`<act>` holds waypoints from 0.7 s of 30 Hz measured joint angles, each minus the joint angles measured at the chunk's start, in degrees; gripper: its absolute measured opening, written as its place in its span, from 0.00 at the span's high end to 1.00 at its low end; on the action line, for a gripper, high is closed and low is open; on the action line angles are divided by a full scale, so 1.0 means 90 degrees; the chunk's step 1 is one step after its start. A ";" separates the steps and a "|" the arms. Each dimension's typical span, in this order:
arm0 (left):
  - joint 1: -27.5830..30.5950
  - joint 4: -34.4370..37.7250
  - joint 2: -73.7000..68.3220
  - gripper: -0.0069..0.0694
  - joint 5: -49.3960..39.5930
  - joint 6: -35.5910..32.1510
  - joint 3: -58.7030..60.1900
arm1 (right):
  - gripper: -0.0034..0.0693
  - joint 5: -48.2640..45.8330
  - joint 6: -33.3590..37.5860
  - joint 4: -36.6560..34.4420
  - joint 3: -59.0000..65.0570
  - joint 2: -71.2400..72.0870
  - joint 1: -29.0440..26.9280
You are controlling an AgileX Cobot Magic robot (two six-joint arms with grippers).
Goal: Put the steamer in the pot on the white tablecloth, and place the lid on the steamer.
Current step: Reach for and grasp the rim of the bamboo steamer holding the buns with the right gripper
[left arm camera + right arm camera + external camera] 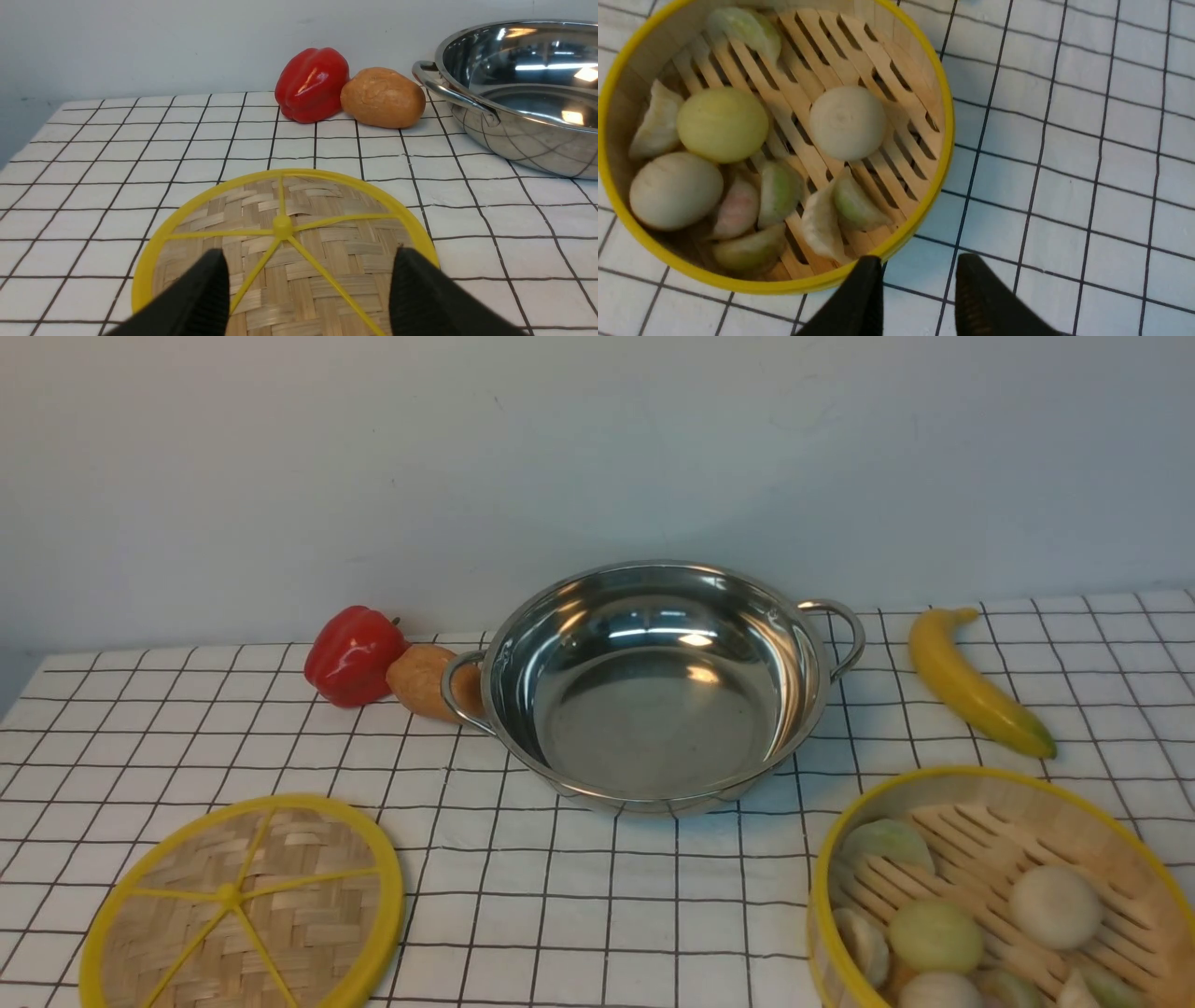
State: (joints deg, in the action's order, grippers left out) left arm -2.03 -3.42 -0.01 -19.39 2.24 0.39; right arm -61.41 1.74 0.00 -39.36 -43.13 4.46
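The empty steel pot stands at the middle back of the white tablecloth. At the front left lies the flat woven lid, with my left gripper hanging open over its near half, fingers spread wide. The steamer, holding dumplings and buns, sits at the front right. My right gripper is open just outside the steamer's yellow rim, one finger overlapping the rim's edge and only cloth between the two. Neither gripper shows in the front view.
A red pepper and a brown potato lie against the pot's left handle. A yellow banana lies right of the pot, behind the steamer. A pale wall closes off the back of the table.
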 joint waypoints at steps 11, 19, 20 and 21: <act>0.0000 0.0000 0.0000 0.34 0.0000 0.0000 0.0000 | 0.62 -0.0027 0.0004 -0.0323 -0.0173 -0.0993 0.0000; 0.0000 0.0732 0.0000 0.34 0.0808 0.0142 0.0000 | 0.62 -0.0094 0.0004 -0.0149 -0.0192 -0.0993 0.0000; 0.0000 0.0935 0.0000 0.34 0.1012 0.0150 0.0000 | 0.62 -0.0094 0.0004 -0.0135 -0.0192 -0.0993 0.0000; 0.0000 0.0963 0.0000 0.34 0.1038 0.0159 0.0000 | 0.62 -0.0094 0.0004 -0.0135 -0.0192 -0.0993 0.0000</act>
State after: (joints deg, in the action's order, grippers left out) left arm -2.03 5.25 -0.01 -10.05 3.68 0.39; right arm -62.26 1.78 -1.22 -41.09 -52.07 4.46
